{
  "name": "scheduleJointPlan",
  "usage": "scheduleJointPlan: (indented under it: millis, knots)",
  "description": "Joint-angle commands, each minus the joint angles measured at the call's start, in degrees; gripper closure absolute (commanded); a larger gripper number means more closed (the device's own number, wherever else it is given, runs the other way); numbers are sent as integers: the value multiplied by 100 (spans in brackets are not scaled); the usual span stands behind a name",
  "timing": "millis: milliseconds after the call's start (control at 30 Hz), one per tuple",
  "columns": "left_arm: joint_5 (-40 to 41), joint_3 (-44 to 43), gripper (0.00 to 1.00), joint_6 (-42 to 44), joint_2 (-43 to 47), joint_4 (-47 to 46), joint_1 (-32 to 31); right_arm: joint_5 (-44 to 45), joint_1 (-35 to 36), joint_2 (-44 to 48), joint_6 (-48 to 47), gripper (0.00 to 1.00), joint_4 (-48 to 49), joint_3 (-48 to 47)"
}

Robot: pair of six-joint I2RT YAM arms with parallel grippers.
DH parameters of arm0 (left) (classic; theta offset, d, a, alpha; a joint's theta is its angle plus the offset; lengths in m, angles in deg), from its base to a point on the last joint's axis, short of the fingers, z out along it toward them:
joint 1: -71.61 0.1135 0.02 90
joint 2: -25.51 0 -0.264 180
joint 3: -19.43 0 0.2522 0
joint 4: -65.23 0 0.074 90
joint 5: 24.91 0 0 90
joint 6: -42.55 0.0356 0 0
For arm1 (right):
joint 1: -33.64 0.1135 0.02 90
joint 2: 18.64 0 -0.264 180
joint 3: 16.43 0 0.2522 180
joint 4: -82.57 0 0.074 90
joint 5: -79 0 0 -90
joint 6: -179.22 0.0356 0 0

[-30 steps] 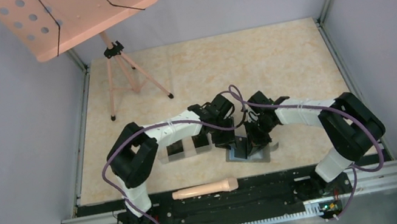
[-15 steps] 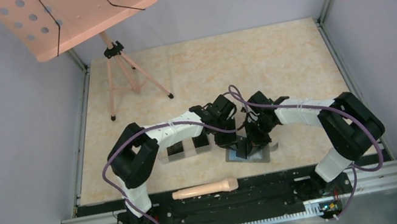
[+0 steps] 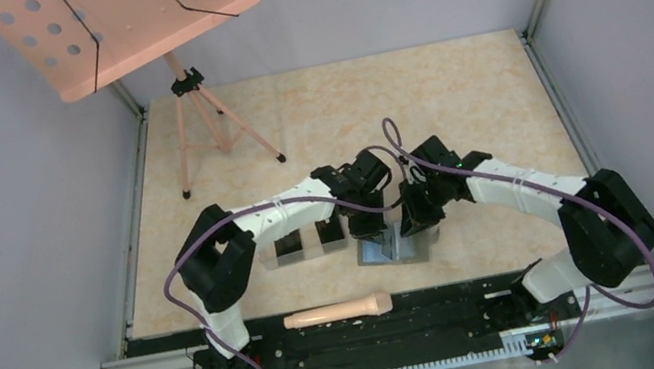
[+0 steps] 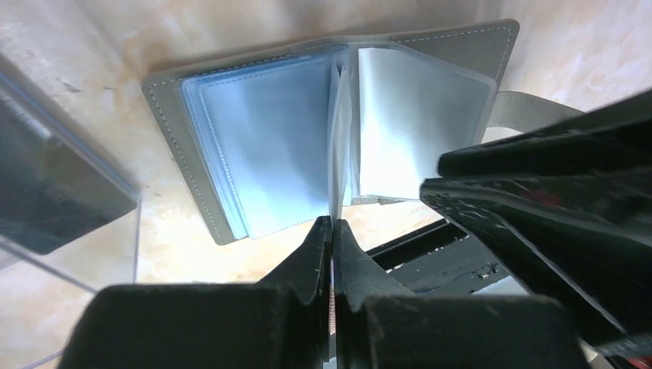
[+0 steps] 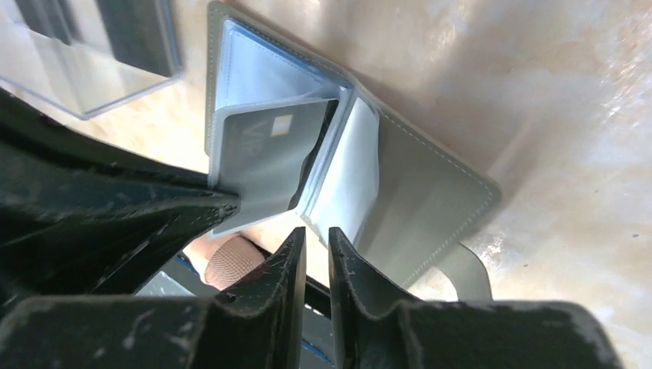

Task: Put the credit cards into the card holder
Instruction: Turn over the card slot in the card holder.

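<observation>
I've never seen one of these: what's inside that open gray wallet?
The wallet holds clear sleeves. One sleeve has a dark card with a pale mark in it. The left pincer pinches a sleeve's edge. The stacked sleeves hide whether more cards lie underneath.

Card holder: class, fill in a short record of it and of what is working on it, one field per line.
card holder: lying open, clear sleeves showing
card: black, inside one sleeve
left end effector: shut on that sleeve's edge, holding it upright
right end effector: narrow gap, holding nothing, over the holder
box: clear, beside the holder
</observation>
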Motion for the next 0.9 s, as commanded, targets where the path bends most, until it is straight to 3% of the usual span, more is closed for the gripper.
scheduleJointPlan:
  millis: [0, 100, 267, 367, 667, 867]
  knots:
    - [493, -357, 100, -86, 160, 694, -25, 268, 50, 480, 185, 81, -33, -252]
    - [291, -596, 99, -108, 3, 679, -51, 207, -98, 586, 247, 79, -32, -225]
    - [-474, -676, 73, -264, -192, -123, -95, -167, -650, 829, 251, 79, -43, -125]
    - [-941, -581, 66, -436, -408, -730, -119, -206, -877, 1024, 221, 79, -115, -87]
    - [-1565, -666, 61, -482, -984, -1367, -141, -267, -983, 1269, 256, 79, -283, -51]
    - [-1280, -318, 54, -99, -55, -1893, -101, -282, -980, 1218, 38, 66, -486, -264]
